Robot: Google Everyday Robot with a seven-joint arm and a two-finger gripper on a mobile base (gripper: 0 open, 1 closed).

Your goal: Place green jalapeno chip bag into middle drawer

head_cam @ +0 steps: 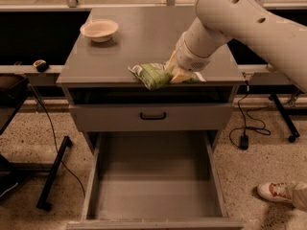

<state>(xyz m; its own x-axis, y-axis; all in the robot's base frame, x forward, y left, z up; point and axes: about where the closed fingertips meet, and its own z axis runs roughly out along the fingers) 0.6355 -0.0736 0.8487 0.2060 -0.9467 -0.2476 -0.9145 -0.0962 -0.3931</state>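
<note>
The gripper is clamped on the right end of the green chip bag, holding it at about the middle of the near edge of the cabinet top. Below and nearer, the drawer stands pulled out. A bowl sits at the top's far left.

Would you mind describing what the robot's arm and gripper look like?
The arm is thick, rounded and glossy off-white, with small dark round holes on its upper shell and a ringed wrist collar. No cables or markings show on it. The gripper, at the front edge of the cabinet top on the green jalapeno chip bag, has pale yellowish fingers.
</note>
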